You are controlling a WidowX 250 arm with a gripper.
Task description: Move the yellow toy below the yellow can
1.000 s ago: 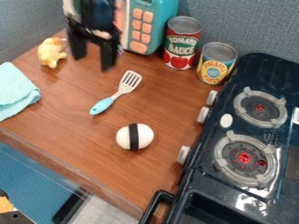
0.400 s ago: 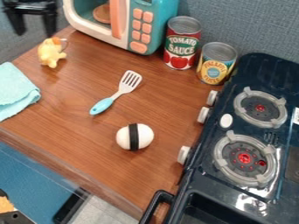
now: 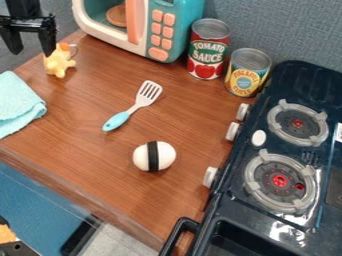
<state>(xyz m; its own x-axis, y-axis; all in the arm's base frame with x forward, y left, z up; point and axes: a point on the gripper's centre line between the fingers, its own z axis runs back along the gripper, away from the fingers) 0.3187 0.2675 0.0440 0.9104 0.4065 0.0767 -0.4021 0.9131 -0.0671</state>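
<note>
In the camera view's upper left, my black gripper hangs with its two fingers spread apart and nothing between them. Its right fingertip is just left of the yellow toy's top in the view. The yellow toy, a small figure with an orange patch on its head, stands near the counter's back left edge. The yellow can is upright at the upper right, beside the stove.
A red tomato can and a teal toy microwave stand along the back. A spatula and a white ball with a black band lie mid-counter. A cloth is at left, a dark stove at right.
From above the counter beside the microwave, the gripper first moved left and up, then came down and slightly left toward the yellow toy. The toy and the cans have stayed put.
</note>
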